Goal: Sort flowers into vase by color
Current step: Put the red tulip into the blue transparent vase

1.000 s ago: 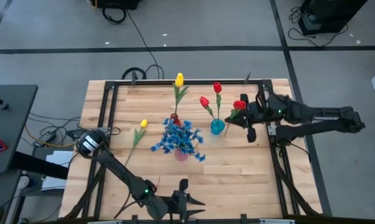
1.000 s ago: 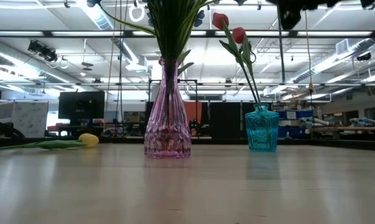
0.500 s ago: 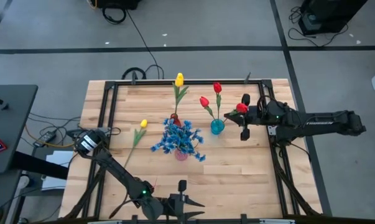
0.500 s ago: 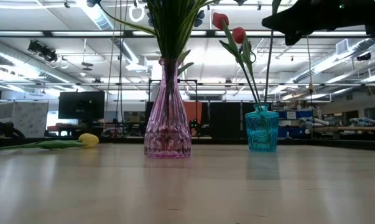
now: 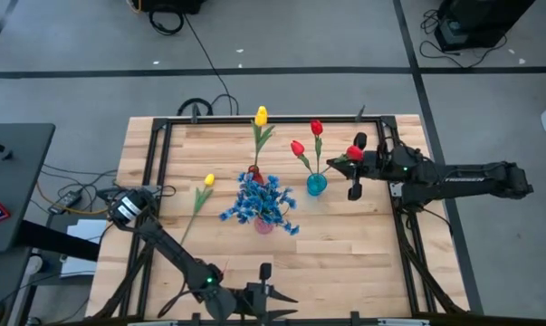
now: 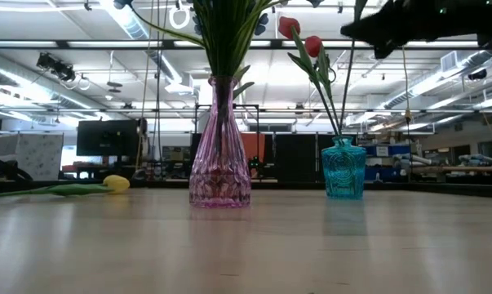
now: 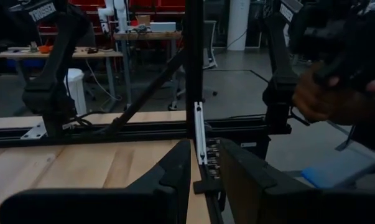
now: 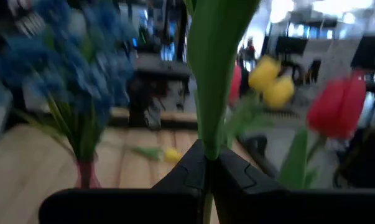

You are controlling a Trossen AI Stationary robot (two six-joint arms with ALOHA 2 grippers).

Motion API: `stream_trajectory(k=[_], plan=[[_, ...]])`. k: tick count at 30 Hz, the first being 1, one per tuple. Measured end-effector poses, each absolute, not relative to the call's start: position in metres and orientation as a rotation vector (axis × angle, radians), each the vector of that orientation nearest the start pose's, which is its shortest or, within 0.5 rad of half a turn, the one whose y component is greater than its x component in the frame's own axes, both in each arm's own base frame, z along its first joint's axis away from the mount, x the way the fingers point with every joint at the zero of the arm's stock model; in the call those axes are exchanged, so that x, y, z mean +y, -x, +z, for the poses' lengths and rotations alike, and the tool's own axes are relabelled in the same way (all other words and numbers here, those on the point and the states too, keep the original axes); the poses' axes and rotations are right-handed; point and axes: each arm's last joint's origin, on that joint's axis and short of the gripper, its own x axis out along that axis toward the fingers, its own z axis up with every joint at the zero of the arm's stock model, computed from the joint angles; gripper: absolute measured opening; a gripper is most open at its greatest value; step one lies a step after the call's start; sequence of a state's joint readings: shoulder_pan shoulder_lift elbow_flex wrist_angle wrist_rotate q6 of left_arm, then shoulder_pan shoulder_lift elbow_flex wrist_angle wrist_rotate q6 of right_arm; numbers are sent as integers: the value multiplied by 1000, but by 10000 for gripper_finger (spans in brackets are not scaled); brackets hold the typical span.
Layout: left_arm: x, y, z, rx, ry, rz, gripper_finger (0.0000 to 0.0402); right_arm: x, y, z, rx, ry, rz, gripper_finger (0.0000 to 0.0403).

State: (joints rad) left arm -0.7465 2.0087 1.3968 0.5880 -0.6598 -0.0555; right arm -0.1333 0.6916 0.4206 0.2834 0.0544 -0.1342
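Observation:
My right gripper (image 5: 347,163) is shut on a red tulip (image 5: 355,152) just right of the blue vase (image 5: 317,185). That vase holds two red tulips (image 5: 297,148) by their stems. Blue blossoms (image 5: 259,201) stand in the pink vase (image 6: 220,163). Behind them a yellow tulip (image 5: 261,116) stands upright. Another yellow tulip (image 5: 208,180) lies flat on the table at the left. My left gripper (image 7: 206,168) waits open at the table's near edge, with nothing between its fingers. My right gripper pinches the red tulip's green stem (image 8: 207,140) between its two fingers, below the blossom. The fingers come level from the table's right and lie across the stem. The tulip is lifted clear and stands nearly upright. Its lower stem (image 6: 347,90) slants down toward the blue vase's mouth.
The black frame rails (image 5: 408,244) run along the table's edges. Bare wood (image 5: 363,244) lies in front of the vases. In the left wrist view a person's hand (image 7: 324,99) shows beyond the table.
My right gripper has sunk and rolled, still shut on the red tulip. It has shifted a little toward the blue vase. The tulip's lower stem has swung closer to that vase.

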Motion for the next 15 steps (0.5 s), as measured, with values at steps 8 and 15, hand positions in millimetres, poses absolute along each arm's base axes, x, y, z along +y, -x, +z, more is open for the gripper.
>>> stream_trajectory(k=[8,15], plan=[[-301,-345,249,21,38,-95,91,-27,-175,248,129,100,-188,25],[-300,-345,251,3,56,-86,91,-30,-190,228,253,89,-193,25]])
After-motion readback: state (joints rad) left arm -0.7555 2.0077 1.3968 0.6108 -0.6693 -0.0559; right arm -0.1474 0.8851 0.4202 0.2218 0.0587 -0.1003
